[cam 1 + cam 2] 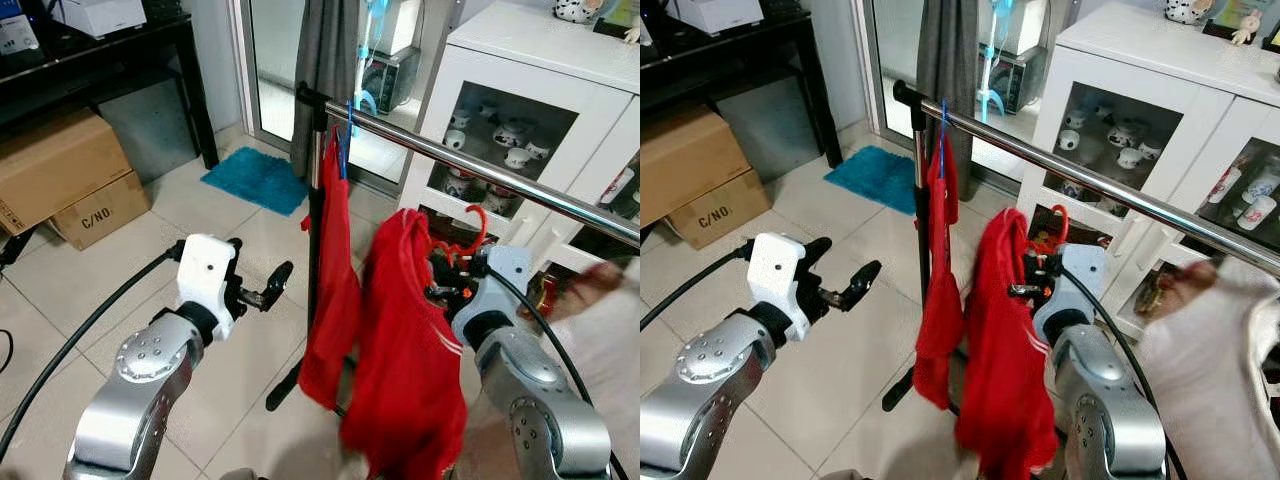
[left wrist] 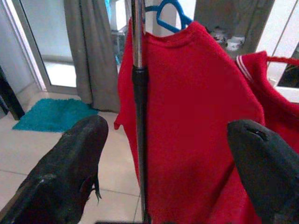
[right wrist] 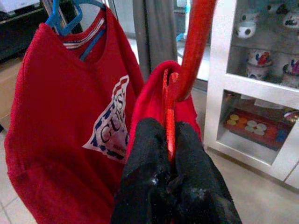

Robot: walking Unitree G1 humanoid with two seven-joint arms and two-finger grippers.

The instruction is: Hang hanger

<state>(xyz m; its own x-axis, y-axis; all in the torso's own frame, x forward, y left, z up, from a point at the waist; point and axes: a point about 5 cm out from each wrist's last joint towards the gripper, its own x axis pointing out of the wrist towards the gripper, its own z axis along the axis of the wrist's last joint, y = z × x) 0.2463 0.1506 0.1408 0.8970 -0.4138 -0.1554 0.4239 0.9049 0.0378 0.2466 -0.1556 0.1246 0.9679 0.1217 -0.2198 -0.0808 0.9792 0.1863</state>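
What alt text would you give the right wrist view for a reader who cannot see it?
The right gripper is shut on a red hanger carrying a red garment. Beside it hangs a red T-shirt with a printed logo, on a blue hanger. A white glass-front cabinet stands behind.

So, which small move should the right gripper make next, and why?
Probably lift the red hanger up and over the rail. The right gripper is shut on it, with a red shirt hanging from it, and its hook is below the rail, not yet on it. The left gripper is open and empty.
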